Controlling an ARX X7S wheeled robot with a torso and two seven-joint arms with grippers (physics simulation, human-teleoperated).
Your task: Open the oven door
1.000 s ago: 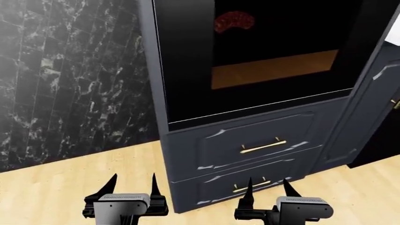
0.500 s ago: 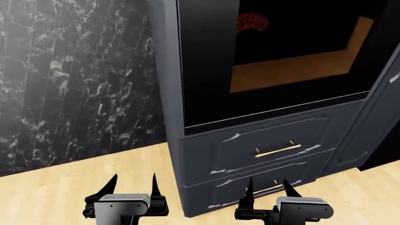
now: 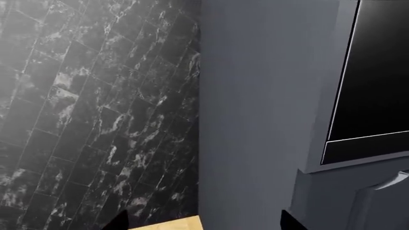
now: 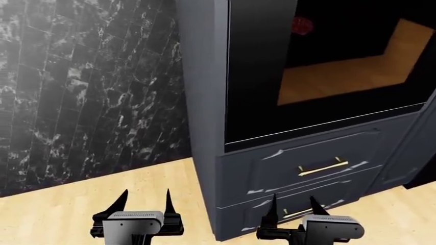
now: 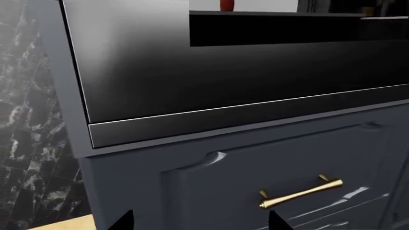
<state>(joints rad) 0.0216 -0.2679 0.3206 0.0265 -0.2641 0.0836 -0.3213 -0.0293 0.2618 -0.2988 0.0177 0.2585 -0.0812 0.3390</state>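
A black marble-tiled wall stood beside a navy cabinet. Two navy drawers with brass handles, upper and lower, sat above a light wood floor.

glossy black oven door, shut, upright.

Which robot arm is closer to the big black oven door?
Probably right. The right gripper sits in front of the navy drawers, right under the oven door. The left gripper faces the black marble wall instead.
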